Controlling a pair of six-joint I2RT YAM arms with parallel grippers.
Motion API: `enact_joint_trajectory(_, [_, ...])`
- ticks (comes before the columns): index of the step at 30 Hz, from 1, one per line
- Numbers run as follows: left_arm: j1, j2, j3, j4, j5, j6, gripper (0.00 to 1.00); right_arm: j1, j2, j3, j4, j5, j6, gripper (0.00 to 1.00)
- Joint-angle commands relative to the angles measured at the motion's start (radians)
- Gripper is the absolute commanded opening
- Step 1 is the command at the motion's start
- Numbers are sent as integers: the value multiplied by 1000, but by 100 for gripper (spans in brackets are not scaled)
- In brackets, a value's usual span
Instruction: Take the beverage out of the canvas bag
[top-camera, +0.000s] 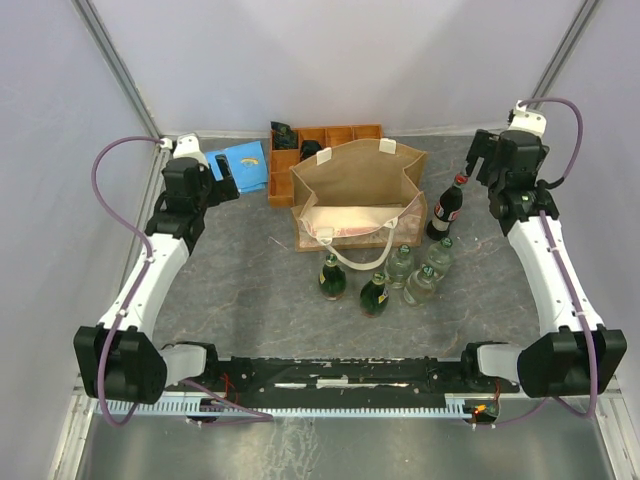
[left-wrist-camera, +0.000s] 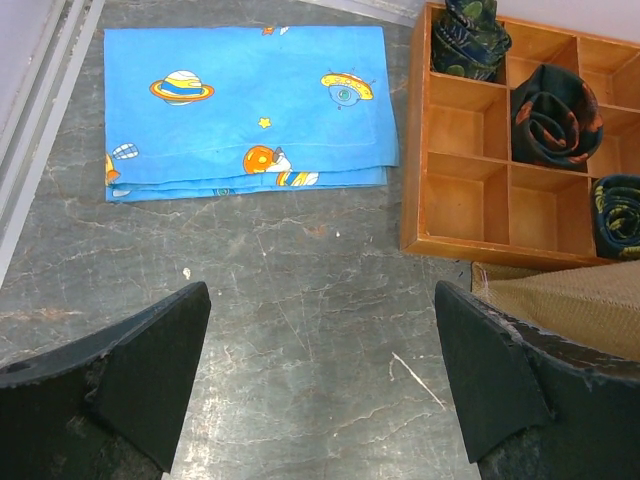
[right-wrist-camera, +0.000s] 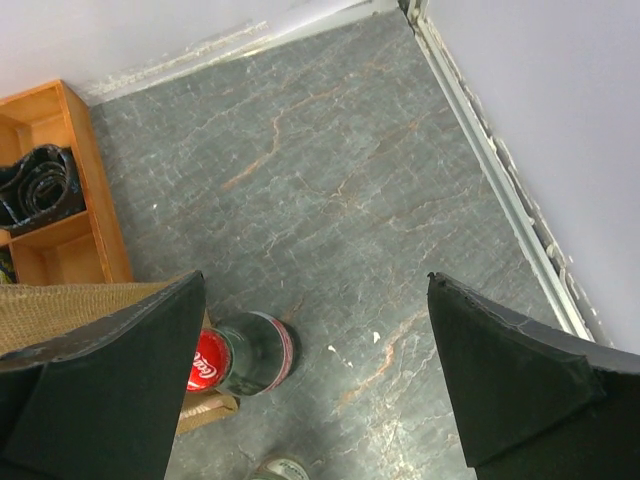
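Tan canvas bag (top-camera: 355, 185) beside orange tray (left-wrist-camera: 415, 150) of dark rolls (left-wrist-camera: 555, 115); left gripper (left-wrist-camera: 320, 300), right gripper (right-wrist-camera: 315, 290) both agape.

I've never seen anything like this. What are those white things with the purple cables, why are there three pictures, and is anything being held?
Those are two robot arms, bolted at the near edge of a grey table. The wide picture comes from a camera above and behind them. The other two come from a camera on each wrist, so the black wedges at the bottom are that arm's own fingers.

The left gripper and the right gripper both stand open and hold nothing.

In the middle stands a tan canvas bag. Behind it is an orange compartment tray holding dark rolled cloths. A folded blue space-print cloth lies to the tray's left. A cola bottle stands at the bag's right side. Two green bottles and three clear bottles stand in front of the bag.
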Motion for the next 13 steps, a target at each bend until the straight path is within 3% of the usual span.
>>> enact_joint_trajectory(1, [4, 25, -4, 59, -12, -63, 99, -2, -5, 62, 62, -3, -34, 99])
enact_joint_trajectory(13, [3, -44, -58, 122, 7, -70, 99, -2, -31, 15, 84, 15, -53, 99])
